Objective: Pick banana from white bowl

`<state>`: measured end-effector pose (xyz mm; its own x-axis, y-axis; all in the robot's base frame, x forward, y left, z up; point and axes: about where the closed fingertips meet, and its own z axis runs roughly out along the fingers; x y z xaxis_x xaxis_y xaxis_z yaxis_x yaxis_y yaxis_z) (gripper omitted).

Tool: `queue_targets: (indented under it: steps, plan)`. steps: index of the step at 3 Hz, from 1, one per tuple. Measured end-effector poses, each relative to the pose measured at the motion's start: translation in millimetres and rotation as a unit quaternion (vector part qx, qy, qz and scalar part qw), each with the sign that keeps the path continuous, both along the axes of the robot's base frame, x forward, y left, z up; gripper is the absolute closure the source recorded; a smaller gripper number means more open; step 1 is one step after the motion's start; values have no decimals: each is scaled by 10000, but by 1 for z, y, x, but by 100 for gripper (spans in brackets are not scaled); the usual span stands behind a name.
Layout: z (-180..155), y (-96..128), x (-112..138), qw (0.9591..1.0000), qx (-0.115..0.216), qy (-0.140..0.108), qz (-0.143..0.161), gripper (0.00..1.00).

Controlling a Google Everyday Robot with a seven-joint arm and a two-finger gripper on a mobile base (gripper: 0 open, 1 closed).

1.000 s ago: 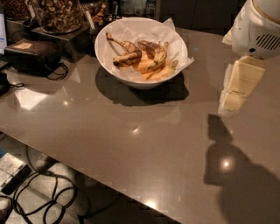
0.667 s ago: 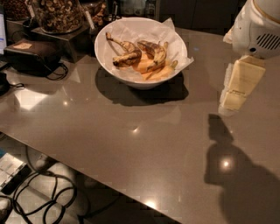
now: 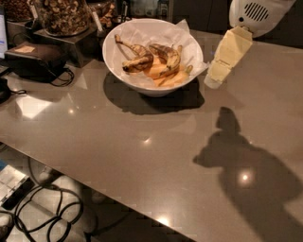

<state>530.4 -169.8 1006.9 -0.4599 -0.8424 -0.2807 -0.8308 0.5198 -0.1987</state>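
Note:
The white bowl (image 3: 142,82) stands at the back of the grey table, lined with crumpled white paper that pokes over its rim. In it lies the banana (image 3: 138,60), curved and blotched dark brown, on the left side. A second blotched banana (image 3: 169,56) lies beside it, over smooth yellow-orange ones (image 3: 166,76). My gripper (image 3: 214,79), with cream-coloured fingers under a white wrist, hangs just right of the bowl's rim, tilted down to the left and well above the table. It holds nothing that I can see.
A glass jar of nuts (image 3: 61,14) on a dark stand and a black pouch (image 3: 35,59) with a cable sit at the back left. The table's front edge runs diagonally from left to bottom centre, with cables (image 3: 47,208) on the floor below. The arm's shadow falls at the right.
My gripper has moved left and toward the back, from the open table to right beside the bowl's rim. The bowl and bananas have not moved.

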Motion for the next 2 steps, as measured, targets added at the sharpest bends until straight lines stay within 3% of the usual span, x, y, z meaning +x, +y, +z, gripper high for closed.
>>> queue_targets:
  steps: [1,2]
  plan:
    - [3,2,3,9999,33,-97,9,0]
    - [1,21,20,9992,391,93,-50,0]
